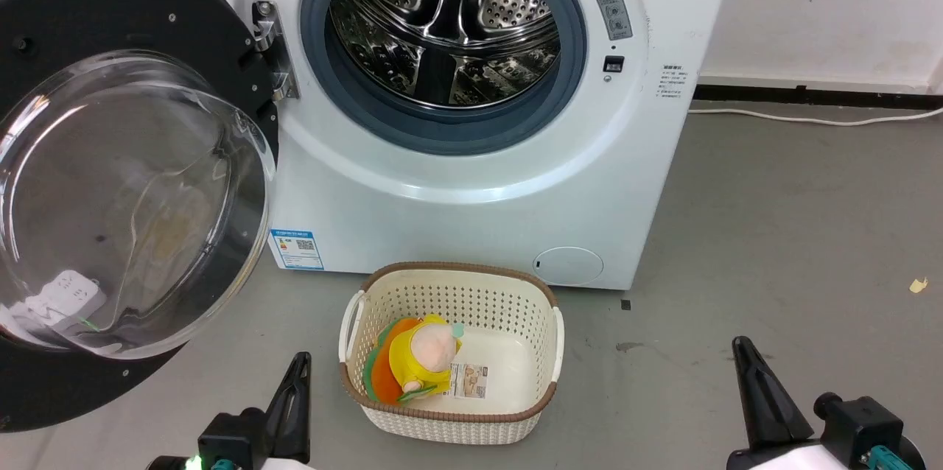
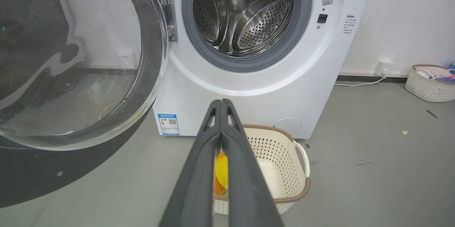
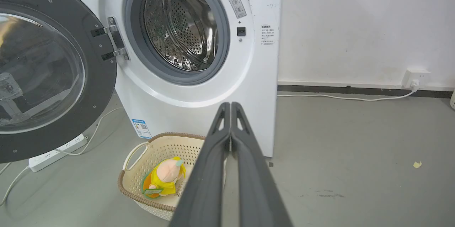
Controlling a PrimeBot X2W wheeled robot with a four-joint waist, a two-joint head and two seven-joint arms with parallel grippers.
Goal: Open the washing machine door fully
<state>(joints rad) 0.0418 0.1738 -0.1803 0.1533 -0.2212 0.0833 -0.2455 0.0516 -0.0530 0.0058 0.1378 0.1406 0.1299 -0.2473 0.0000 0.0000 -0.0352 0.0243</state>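
Observation:
The white washing machine [image 1: 471,212] stands ahead, its grey-ringed opening showing the bare steel drum [image 1: 446,20]. Its round black door [image 1: 110,183] with the bulging glass bowl hangs swung wide to the left on its hinge [image 1: 274,50]; the door [image 3: 46,74] faces outward in the right wrist view. My left gripper [image 1: 298,363] sits low at the lower left, fingers pressed together [image 2: 221,104] with nothing between them, well short of the door. My right gripper [image 1: 740,345] rests at the lower right, also shut and empty [image 3: 230,106].
A cream perforated basket [image 1: 449,426] holding a yellow plush toy [image 1: 423,359] sits on the grey floor before the machine. A white power strip [image 3: 57,152] and cables lie under the door. Another basket [image 2: 430,83] stands by the right wall.

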